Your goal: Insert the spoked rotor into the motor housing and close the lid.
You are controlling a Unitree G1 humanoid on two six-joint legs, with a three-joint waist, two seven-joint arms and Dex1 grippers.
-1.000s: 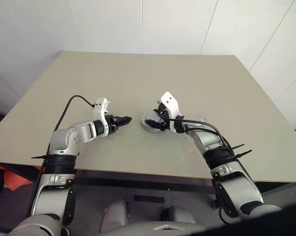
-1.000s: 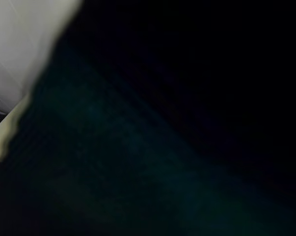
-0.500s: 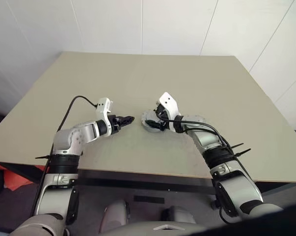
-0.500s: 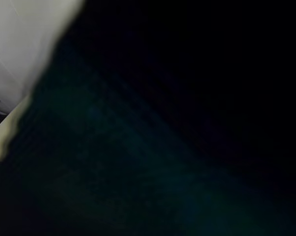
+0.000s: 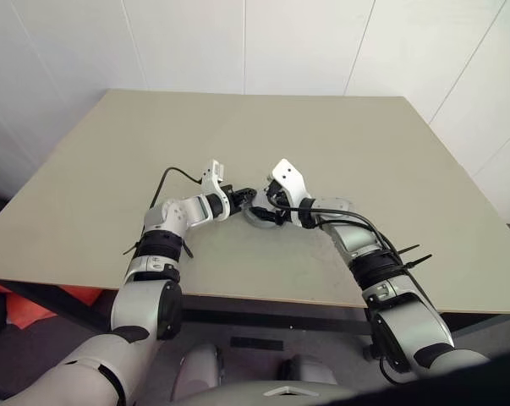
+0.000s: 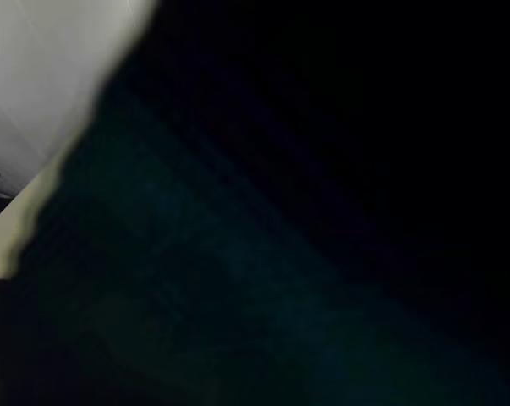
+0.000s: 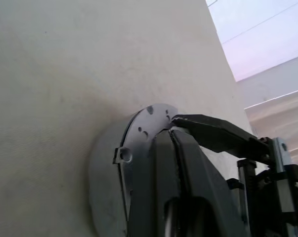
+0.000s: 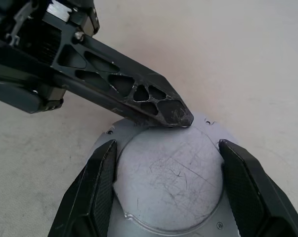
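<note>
The motor housing sits on the table as a squat grey metal round with a flanged edge. The lid lies flat over it, plain scratched grey face up. The spoked rotor is hidden. My right gripper has one finger against each side of the round body, gripping it. My left gripper is shut with nothing held, and its tip rests on the far rim of the lid. In the left eye view both grippers meet at the housing in mid table. The left wrist view shows my shut fingers against the housing's flange.
The beige table stretches wide on all sides of the housing, with white walls behind it. Its front edge runs close below the two arms. A black cable loops off the left wrist.
My left arm swung right and forward until its tip reached the housing, and its fingers went from open to shut. The right gripper and the housing stayed where they were.
</note>
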